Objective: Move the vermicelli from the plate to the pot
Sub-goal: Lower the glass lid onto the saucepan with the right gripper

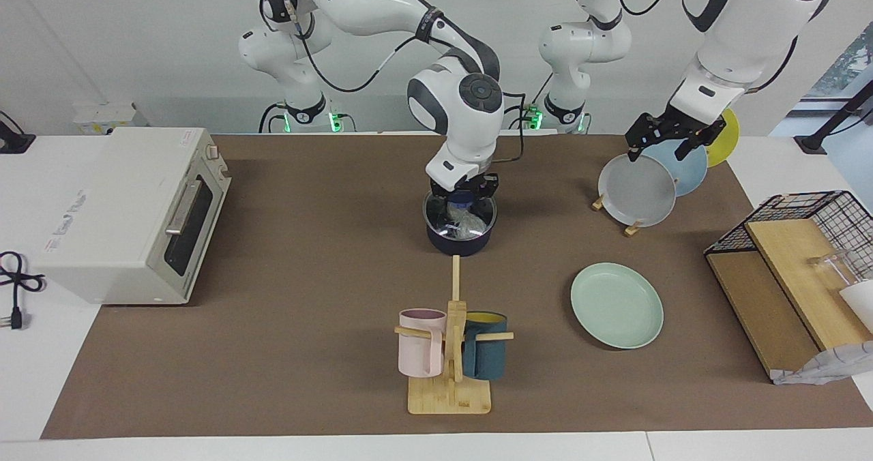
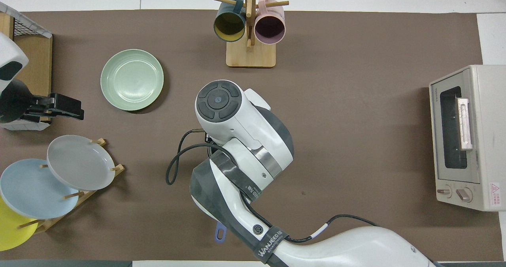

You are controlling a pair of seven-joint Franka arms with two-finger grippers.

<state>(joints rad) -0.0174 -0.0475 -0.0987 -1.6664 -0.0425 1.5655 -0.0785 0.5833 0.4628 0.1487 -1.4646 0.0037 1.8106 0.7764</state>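
The navy pot (image 1: 458, 244) stands mid-table, close to the robots. Translucent whitish vermicelli (image 1: 469, 225) lies inside it. My right gripper (image 1: 462, 205) holds the knob of the clear lid on the pot, right over the vermicelli. In the overhead view the right arm hides the pot; only its blue handle's tip (image 2: 220, 232) shows. The mint-green plate (image 1: 617, 304) lies bare, farther from the robots than the pot and toward the left arm's end; it also shows in the overhead view (image 2: 131, 79). My left gripper (image 1: 665, 144) is open, empty, and waits above the plate rack.
A wooden rack holds a grey plate (image 1: 638, 191), a light blue plate (image 1: 689, 168) and a yellow plate. A mug tree (image 1: 450, 352) with two mugs stands farther out than the pot. A toaster oven (image 1: 129, 215) sits at the right arm's end, a wire basket (image 1: 805, 243) at the left arm's end.
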